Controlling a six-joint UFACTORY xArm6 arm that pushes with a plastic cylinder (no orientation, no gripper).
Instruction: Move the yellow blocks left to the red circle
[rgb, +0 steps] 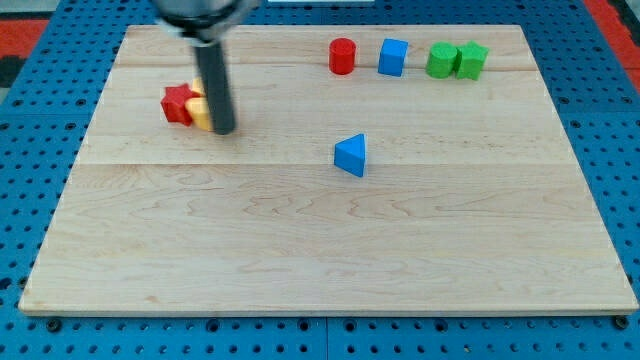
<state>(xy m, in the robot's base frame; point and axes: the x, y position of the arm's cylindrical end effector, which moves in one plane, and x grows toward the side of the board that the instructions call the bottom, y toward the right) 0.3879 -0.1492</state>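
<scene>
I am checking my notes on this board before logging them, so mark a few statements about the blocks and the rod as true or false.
1. My tip is beside the yellow block, on its right in the view. True.
2. The yellow block touches the red cylinder. False: it sits against the red block at the view's left.
3. The blue triangular block stands alone near the middle. True.
4. The two green blocks lie at the view's bottom. False: they are at the top right, beside the blue cube.
</scene>
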